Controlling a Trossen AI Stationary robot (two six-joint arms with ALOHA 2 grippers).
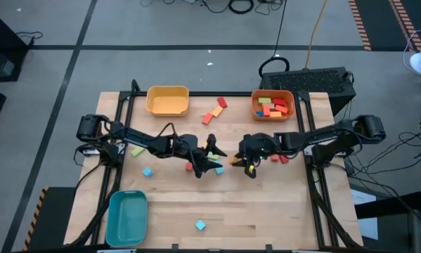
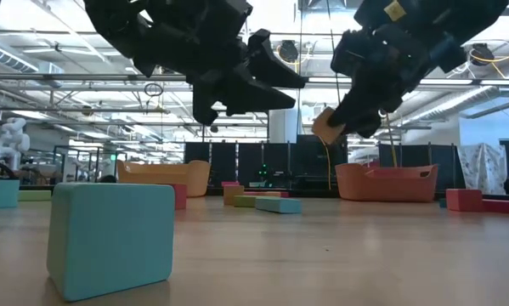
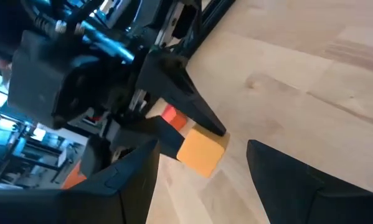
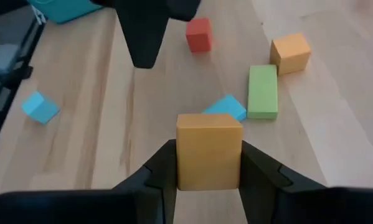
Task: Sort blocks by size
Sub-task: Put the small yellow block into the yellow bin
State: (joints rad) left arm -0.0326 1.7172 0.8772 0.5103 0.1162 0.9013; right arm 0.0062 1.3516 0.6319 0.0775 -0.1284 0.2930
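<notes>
Gripping an orange block (image 4: 209,151) clear of the table (image 1: 266,211), the right gripper (image 4: 208,171) readies for a handover — left gripper (image 3: 202,171) hovers open.

We see left gripper (image 1: 214,156) and right gripper (image 1: 247,166) crowding table centre; open wood (image 1: 266,211) near front edge, one light blue cube (image 1: 199,225) there.
</notes>
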